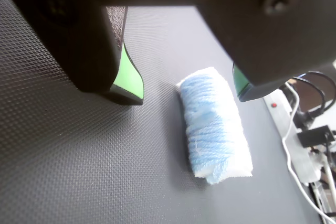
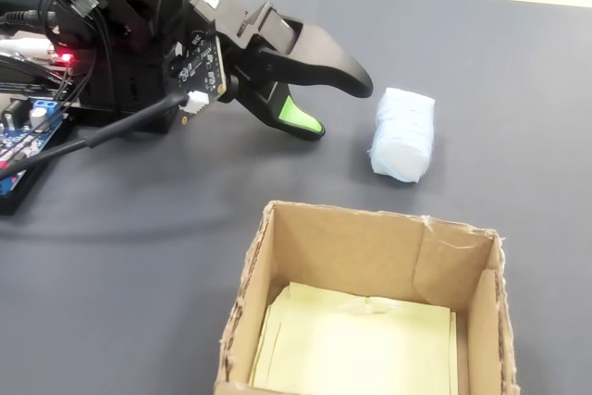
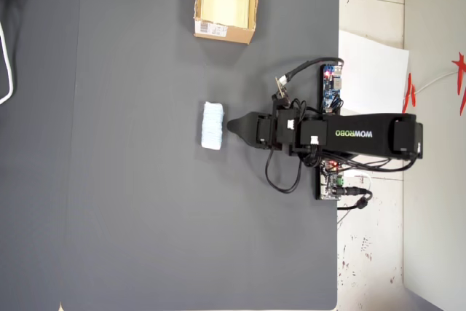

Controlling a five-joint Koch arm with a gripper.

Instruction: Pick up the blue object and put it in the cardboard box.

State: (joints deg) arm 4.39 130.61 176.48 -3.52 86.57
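Cardboard fills the near edge of the fixed view, where we see the cardboard box (image 2: pixel 370 321) standing open with only pale yellow paper lining its floor; nothing blue lies in it, so the delivery has not been made. Past the box, on the dark textured mat (image 2: pixel 518 90), the blue object (image 2: pixel 403 134) lies on its side to the right, bare mat between it and the box. To its left hovers the gripper (image 2: pixel 338 99), with its jaws spread wide: one black tip reaches toward the block, the green-padded one hangs lower and farther left, and neither touches the block. In the wrist view we look down between the two jaws, and the block sits in the gap nearer the right-hand jaw, with clear mat on both sides and the yarn-like ribbing on top showing plainly. Farthest back on the left is the arm's base (image 2: pixel 102 34) with its wiring and a lit red lamp. From overhead we find the block just left of the gripper tip, and the box well apart from both at the far top edge of the mat. We judge the task at its approach stage: the grasp, the lift, the carry to the box and the release all remain to be done.
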